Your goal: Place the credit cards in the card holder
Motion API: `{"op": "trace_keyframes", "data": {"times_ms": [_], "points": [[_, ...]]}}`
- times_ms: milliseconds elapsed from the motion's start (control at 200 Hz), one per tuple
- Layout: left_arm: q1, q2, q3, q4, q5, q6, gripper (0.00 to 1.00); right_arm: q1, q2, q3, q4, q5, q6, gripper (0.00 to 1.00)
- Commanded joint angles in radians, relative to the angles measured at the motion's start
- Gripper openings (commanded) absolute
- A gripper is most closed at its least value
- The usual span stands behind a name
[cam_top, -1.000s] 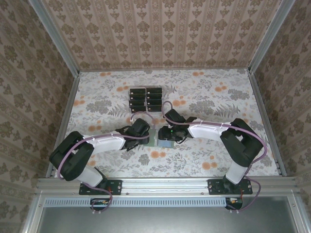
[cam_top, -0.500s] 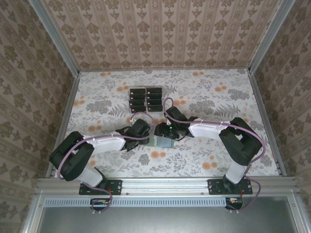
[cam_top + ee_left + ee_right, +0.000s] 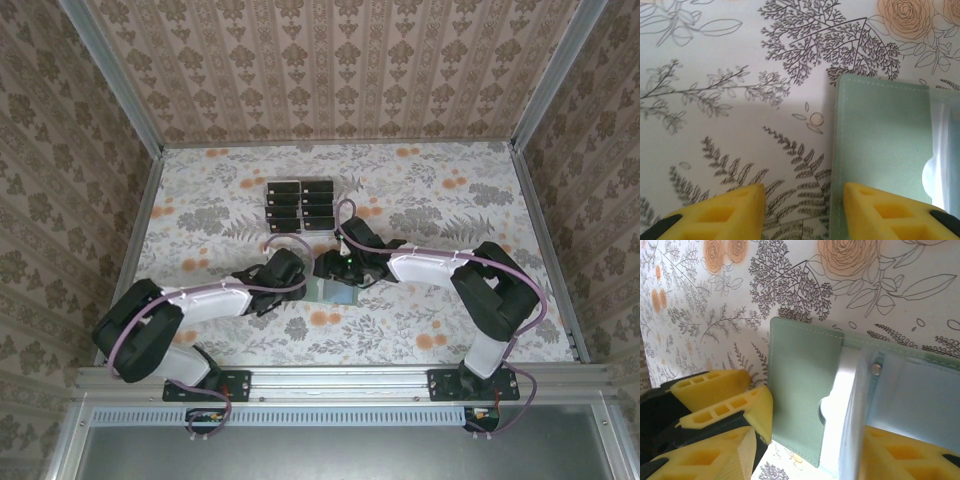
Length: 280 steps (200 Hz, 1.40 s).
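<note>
The left gripper [image 3: 804, 194] has its jaws parted and clamps nothing. It straddles one edge of the flat grey-green card holder [image 3: 880, 140], with one yellow finger [image 3: 725, 212] over the floral table [image 3: 715, 75] and the other above the holder's corner. The right gripper [image 3: 330, 270], just beside it across the holder, is also spread: one finger [image 3: 705, 460] lies off the holder's edge and the other shows through its clear flap [image 3: 910, 395]. The credit cards [image 3: 300, 205] sit in two dark columns beyond both grippers, well apart from them.
</note>
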Motion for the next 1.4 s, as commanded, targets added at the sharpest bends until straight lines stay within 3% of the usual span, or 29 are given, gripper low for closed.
{"op": "trace_keyframes", "data": {"times_ms": [0,245,435,670,960,1395], "points": [[-0.006,-0.072,-0.014,-0.042,-0.020,-0.043,0.46,0.018,0.020,0.065,-0.026,-0.023,0.005,0.54],[-0.001,-0.220,-0.039,-0.110,-0.102,-0.076,0.47,0.040,0.104,0.147,-0.041,-0.026,0.009,0.54],[0.007,-0.261,-0.038,-0.127,-0.099,-0.056,0.48,0.042,0.092,0.166,-0.068,-0.020,-0.013,0.54],[0.009,-0.181,0.025,-0.104,-0.039,0.008,0.52,0.028,-0.029,0.153,-0.228,0.079,-0.111,0.54],[0.010,-0.022,0.116,-0.081,0.017,0.074,0.55,0.024,-0.071,0.147,-0.410,0.241,-0.237,0.57],[0.008,0.070,0.123,-0.114,-0.018,0.070,0.54,0.024,-0.025,0.135,-0.391,0.235,-0.265,0.56]]}}
